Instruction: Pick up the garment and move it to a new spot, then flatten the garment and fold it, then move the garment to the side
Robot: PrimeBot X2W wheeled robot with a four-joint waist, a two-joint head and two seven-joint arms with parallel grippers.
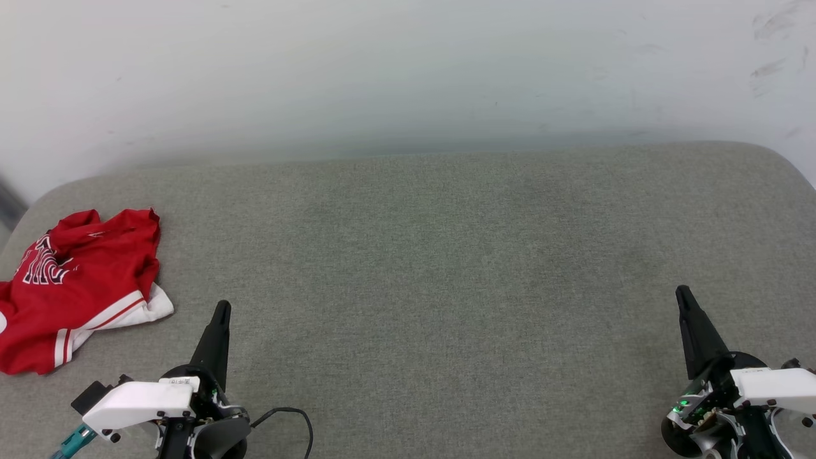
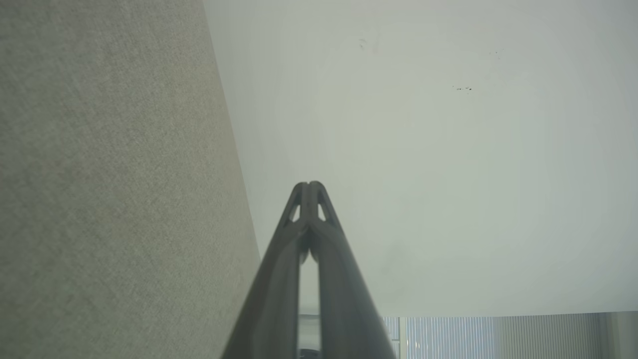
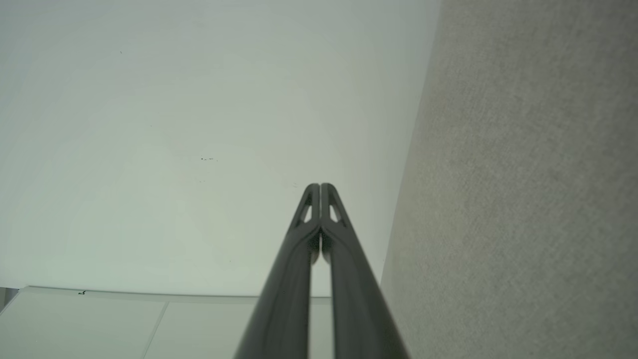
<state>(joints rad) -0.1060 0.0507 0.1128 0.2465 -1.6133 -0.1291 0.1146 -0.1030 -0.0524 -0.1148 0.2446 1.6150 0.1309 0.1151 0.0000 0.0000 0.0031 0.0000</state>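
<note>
The head view shows the red shirt (image 1: 76,287) in a crumpled heap at the left edge of the grey cushion (image 1: 446,255). Its long side runs from the near left up toward the far right. A white sleeve with red stripes sticks out toward the left gripper (image 1: 222,310), not touching it. The right gripper (image 1: 683,294) is far away, at the near right corner. The wrist views show the white wall (image 2: 448,174) and each gripper's fingers pressed together, holding nothing.
</note>
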